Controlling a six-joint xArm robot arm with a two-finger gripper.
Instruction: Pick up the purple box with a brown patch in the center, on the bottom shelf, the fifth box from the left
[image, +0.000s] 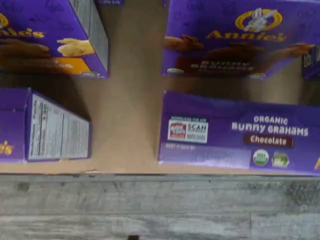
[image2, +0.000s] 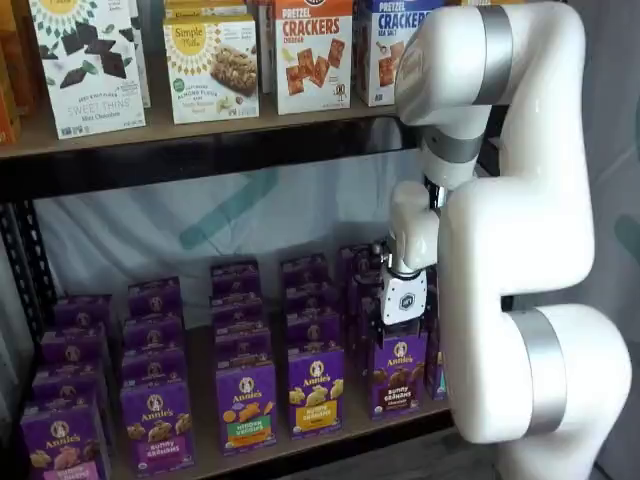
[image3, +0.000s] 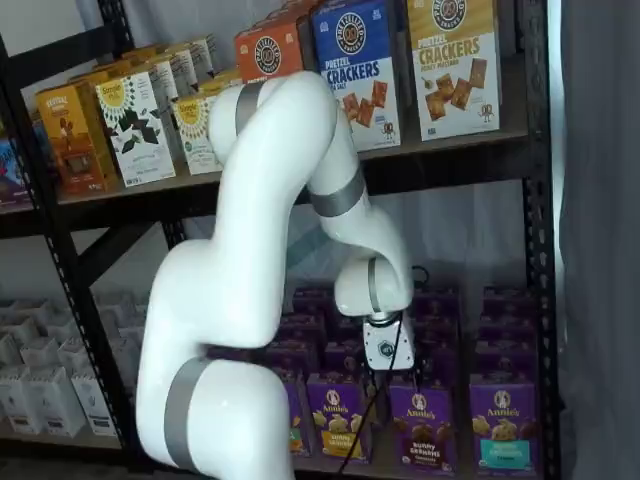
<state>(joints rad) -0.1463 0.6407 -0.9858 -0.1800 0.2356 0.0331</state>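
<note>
- Wrist view: the purple box (image: 239, 134) shows its top panel reading "Organic Bunny Grahams Chocolate", standing at the front edge of the bottom shelf (image: 127, 120). Behind it is a second chocolate carton (image: 235, 40) of the same kind, its brown face showing. Across a bare strip of board stand two more purple Annie's cartons (image: 45, 125), one behind the other. Grey wood-look floor (image: 160, 207) lies beyond the shelf edge. The hand does not show here.
- A shelf view: the hand (image2: 403, 338) hangs directly above the purple box (image2: 398, 375), close over its top at the front of the bottom shelf (image2: 330, 432). Its fingers are not distinct, so I cannot tell whether it is released or clenched.
- A shelf view: the hand (image3: 388, 368) sits just above the purple box (image3: 421, 425), a black cable (image3: 372, 410) hanging beside it. Pretzel cracker boxes (image3: 358, 70) stand on the upper level.
</note>
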